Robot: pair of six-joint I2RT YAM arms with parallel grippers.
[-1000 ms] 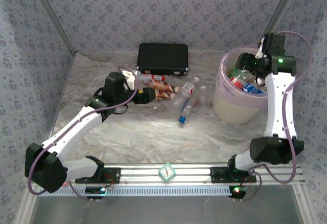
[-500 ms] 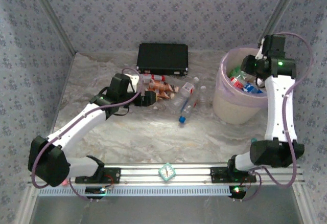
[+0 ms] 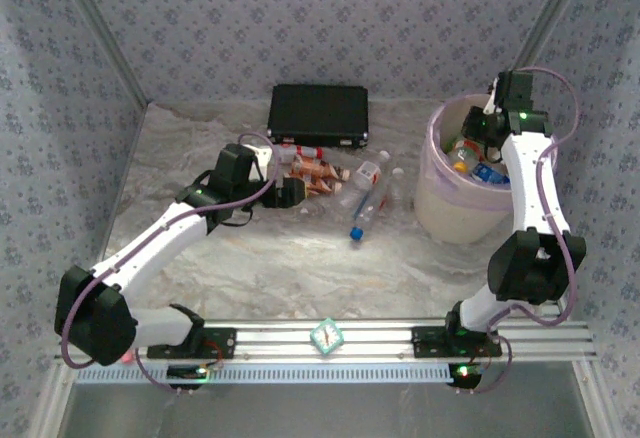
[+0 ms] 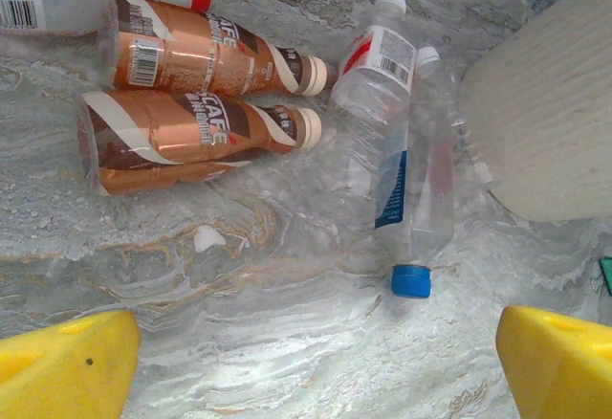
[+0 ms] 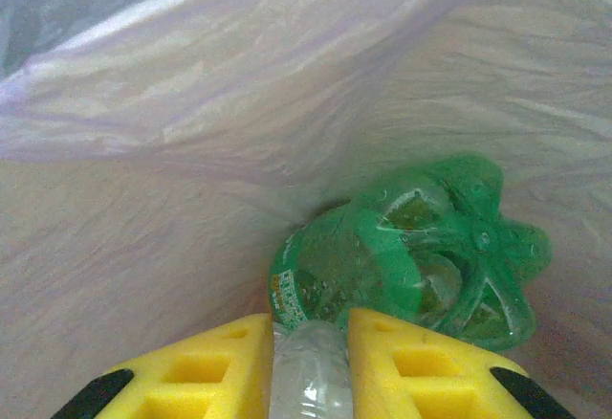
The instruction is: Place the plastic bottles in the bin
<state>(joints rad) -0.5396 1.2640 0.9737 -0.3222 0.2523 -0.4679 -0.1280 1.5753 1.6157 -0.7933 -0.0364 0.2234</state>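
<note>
Hovering with its jaws spread wide, the left gripper (image 4: 314, 373) faces the plastic bottles (image 3: 340, 183) lying on the table (image 3: 300, 268), all just ahead of its fingers. The blue-capped bottle (image 4: 411, 199) points its cap back at the gripper, long axis crossing the closing line, so it looks the easier take; the two brown bottles (image 4: 191, 132) lie along that line and would likely need a wrist turn. The top view places the right gripper (image 3: 480, 126) inside the bin (image 3: 450, 208); its wrist view adds the pinch, fingers narrowed on a clear bottle (image 5: 308, 381) beside a green bottle (image 5: 430, 247)
</note>
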